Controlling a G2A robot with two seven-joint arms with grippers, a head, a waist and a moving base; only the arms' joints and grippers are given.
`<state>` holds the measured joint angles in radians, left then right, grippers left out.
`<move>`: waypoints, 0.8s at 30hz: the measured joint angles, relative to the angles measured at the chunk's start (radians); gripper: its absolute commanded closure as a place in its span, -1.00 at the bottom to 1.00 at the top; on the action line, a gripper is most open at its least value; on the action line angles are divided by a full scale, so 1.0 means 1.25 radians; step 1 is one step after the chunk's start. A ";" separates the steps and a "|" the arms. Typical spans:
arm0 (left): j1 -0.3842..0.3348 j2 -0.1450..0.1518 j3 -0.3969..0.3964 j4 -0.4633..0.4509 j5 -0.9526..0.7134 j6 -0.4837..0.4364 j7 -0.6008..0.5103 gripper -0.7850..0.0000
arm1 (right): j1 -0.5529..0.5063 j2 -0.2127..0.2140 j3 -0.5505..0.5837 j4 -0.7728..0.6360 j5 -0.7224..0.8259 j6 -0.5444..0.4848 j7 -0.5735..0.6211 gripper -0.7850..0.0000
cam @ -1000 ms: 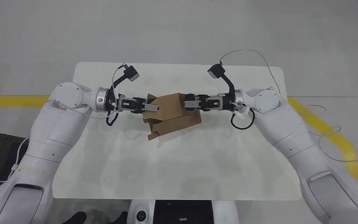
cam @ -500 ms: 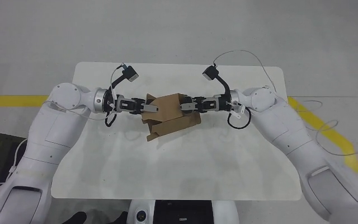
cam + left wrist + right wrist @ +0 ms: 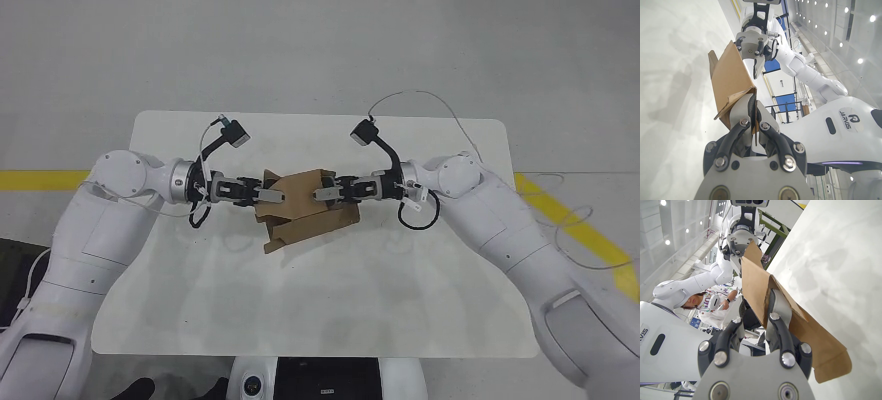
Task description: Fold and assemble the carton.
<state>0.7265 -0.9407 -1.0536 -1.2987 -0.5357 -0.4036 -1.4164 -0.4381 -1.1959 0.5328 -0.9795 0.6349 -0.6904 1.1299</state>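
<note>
A brown cardboard carton (image 3: 300, 205), partly unfolded, is held well above the middle of the white table (image 3: 400, 300) between my two grippers. My left gripper (image 3: 272, 194) is shut on the carton's left panel edge; in the left wrist view its fingers (image 3: 743, 106) clamp a thin cardboard wall (image 3: 728, 75). On the opposite side my right gripper (image 3: 325, 190) is open around the carton's edge; in the right wrist view one finger (image 3: 777, 302) lies inside a flap (image 3: 753, 283) and the other stands clear beside the cardboard. A long flap (image 3: 819, 351) hangs toward the table.
The table's edges run close behind the arms at the back (image 3: 320, 114). Bare tabletop lies in front of the carton (image 3: 320, 300). Loose cables (image 3: 450, 100) arc from the right wrist over the back right corner.
My right gripper has moved left toward the left gripper, its open fingers sliding over the carton's right edge. The left arm has stayed nearly still.
</note>
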 measured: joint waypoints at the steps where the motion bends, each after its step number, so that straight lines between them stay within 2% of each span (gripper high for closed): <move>1: 0.001 0.000 0.001 0.000 0.000 0.000 0.000 1.00 | 0.002 -0.002 -0.005 0.002 0.005 0.002 0.002 0.41; 15: 0.001 0.001 0.004 0.001 0.003 -0.003 0.003 1.00 | 0.018 -0.021 -0.040 0.015 0.057 0.006 0.006 0.65; 18: 0.002 0.001 0.004 0.001 0.003 -0.003 0.003 1.00 | 0.019 -0.023 -0.043 0.017 0.062 0.007 0.007 0.76; 21: 0.002 0.002 0.004 0.001 0.003 -0.003 0.003 1.00 | 0.021 -0.023 -0.046 0.018 0.067 0.008 0.008 0.99; 24: 0.002 0.002 0.004 0.002 0.004 -0.003 0.003 1.00 | 0.022 -0.024 -0.048 0.019 0.071 0.009 0.009 1.00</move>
<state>0.7295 -0.9379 -1.0490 -1.2962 -0.5302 -0.4078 -1.4122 -0.4111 -1.2259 0.4731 -0.9556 0.7233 -0.6796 1.1408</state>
